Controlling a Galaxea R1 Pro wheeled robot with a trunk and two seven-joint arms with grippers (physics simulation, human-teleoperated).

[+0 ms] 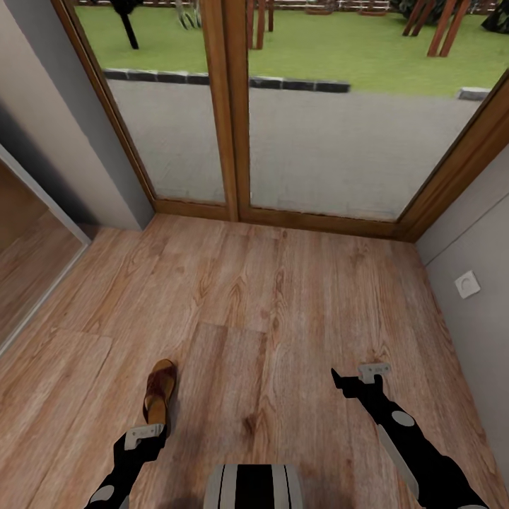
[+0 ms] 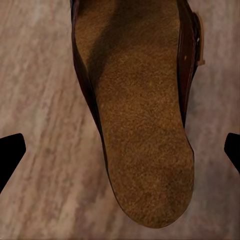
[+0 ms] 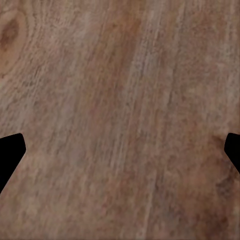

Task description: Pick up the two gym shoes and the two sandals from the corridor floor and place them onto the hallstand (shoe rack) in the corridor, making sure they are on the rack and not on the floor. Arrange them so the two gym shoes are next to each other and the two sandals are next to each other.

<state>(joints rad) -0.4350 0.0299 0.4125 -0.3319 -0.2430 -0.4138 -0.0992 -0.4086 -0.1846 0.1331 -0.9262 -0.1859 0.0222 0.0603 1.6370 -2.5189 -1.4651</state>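
One brown sandal with a tan insole lies on the corridor floor, toe pointing away from me. My left gripper hangs right over its heel end. In the left wrist view the sandal's insole lies between the two black fingertips, which stand far apart, so that gripper is open. My right gripper hovers open over bare planks with nothing between its fingers. The other sandal, both gym shoes and the hallstand are out of view.
Wood-framed glass doors close the corridor's far end, with a garden beyond. A grey wall with a white socket runs along the right. A mirrored sliding door lines the left. My own trunk shows at the lower edge.
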